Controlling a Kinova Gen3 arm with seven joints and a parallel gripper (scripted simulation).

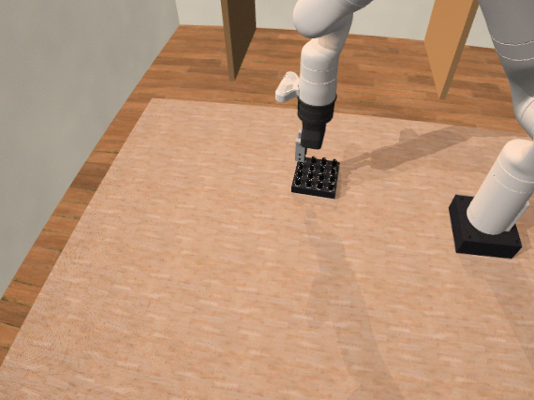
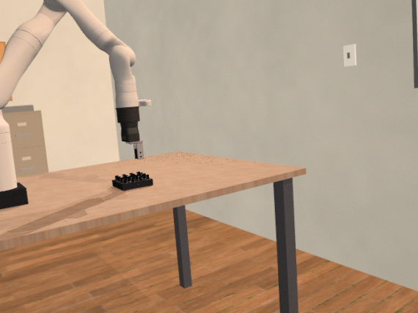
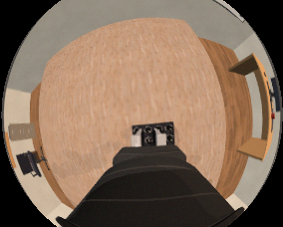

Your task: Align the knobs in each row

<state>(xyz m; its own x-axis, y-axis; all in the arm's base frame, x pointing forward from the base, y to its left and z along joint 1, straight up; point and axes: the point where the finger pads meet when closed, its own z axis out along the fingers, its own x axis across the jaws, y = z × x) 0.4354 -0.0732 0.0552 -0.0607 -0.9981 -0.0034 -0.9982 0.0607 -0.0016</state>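
Observation:
The black knob box [image 1: 313, 192] [image 2: 133, 187] [image 3: 164, 123] stands flat on the table, with four rows of black knobs on its top. My gripper [image 1: 303, 157] [image 2: 138, 157] [image 3: 147, 134] is partly open and points down, with its fingertips in the air above the box. In the wrist view, knobs show in the gap between the two pale fingers, and nothing is seen held. The fingers and the gripper's body hide part of the box there. The white lines, the marks and the names are too small to read, and I cannot make out the socket.
The arm's black base [image 1: 487, 246] [image 2: 12, 198] stands on the same table [image 1: 211, 277] [image 2: 220, 177], well to one side of the box. A wooden desk [image 1: 239, 29] [image 3: 255, 147] stands beyond the table's edge. A grey wall [image 1: 84, 66] [image 2: 235, 89] rises beyond another edge.

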